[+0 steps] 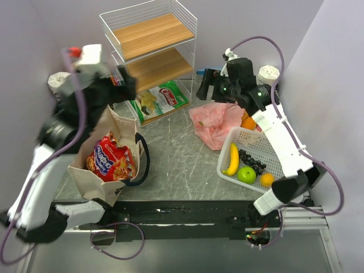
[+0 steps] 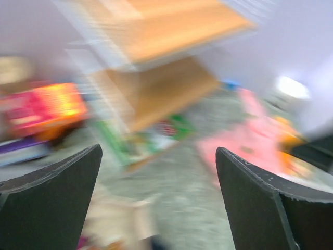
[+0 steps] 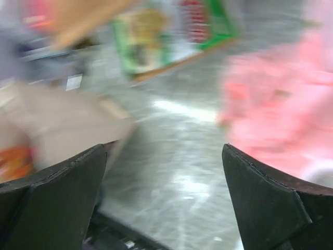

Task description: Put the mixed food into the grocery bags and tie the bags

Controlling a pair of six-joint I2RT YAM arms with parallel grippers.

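Nearest me, lower left, the beige tote [image 1: 94, 190] stands open on the surface [image 1: 182, 159] with a red snack packet [image 1: 111, 159] inside. Lower right, the white basket [image 1: 242, 132] holds the banana [image 1: 232, 159], grapes [image 1: 252, 161], green apple [image 1: 247, 174] and orange [image 1: 266, 180]. The pink bag [image 1: 215, 122] lies crumpled at centre, touching the basket. Farther up, my left jaws and right jaws are both spread, with nothing between them. The wire shelf [image 1: 153, 34] stands at the top.

The grey, marbled tabletop [image 1: 176, 153] in front of me carries a beige canvas tote [image 1: 86, 177] standing at my left, a crumpled pink bag [image 1: 213, 122] right of centre, a white basket [image 1: 250, 140] just beside it, a wire rack [image 1: 151, 34] at the back and a green packet [image 1: 162, 99] at its foot.
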